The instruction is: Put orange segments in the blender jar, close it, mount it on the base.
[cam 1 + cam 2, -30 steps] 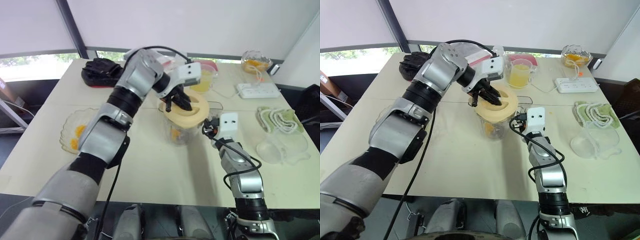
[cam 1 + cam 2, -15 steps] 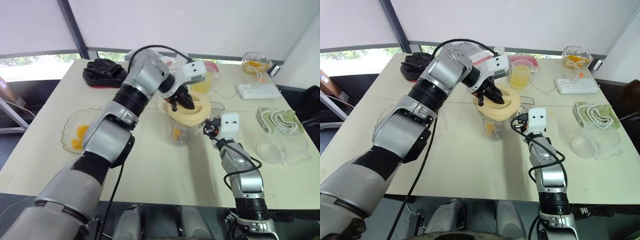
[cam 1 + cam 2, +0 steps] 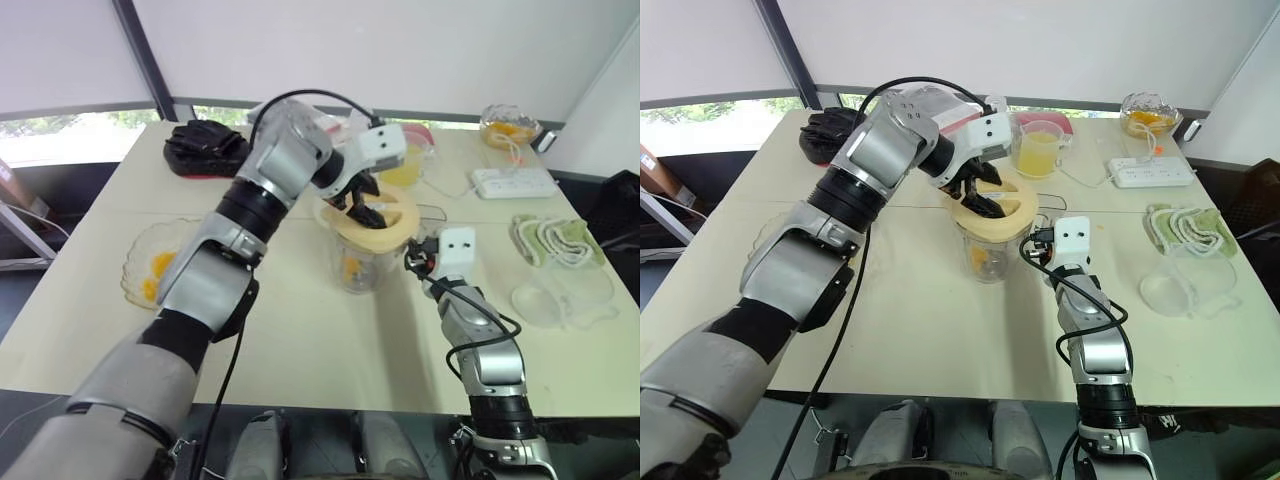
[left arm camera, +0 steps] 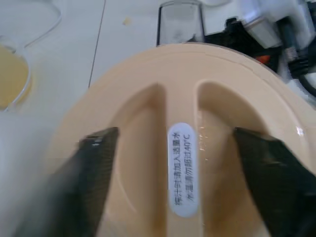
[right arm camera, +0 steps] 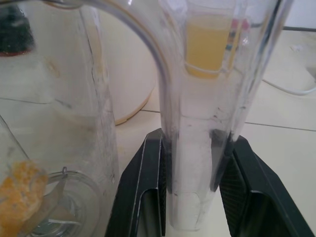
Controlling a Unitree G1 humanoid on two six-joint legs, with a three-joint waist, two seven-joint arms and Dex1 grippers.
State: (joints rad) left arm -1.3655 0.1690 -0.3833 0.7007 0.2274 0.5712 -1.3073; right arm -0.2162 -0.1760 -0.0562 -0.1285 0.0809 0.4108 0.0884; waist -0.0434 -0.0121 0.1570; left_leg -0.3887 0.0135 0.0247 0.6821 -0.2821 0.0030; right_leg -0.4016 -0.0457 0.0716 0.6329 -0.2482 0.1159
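Two hands: left hand (image 4: pixel 177 163) spread over lid (image 4: pixel 148 118); right hand (image 5: pixel 190 192) clamps blender jar (image 3: pixel 362 262) handle.

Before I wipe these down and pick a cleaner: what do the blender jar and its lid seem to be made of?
The blender jar looks like clear, glossy plastic: you see straight through its wall and handle, with faint scuffs. The lid looks like opaque cream plastic with a smooth satin finish, moulded with a raised grip ridge carrying a printed sticker. Plastic is a guess from looks alone.

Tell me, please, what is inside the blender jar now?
An orange segment lies at the bottom of the blender jar, beside the metal blade. The cream lid on top covers the jar's upper inside.
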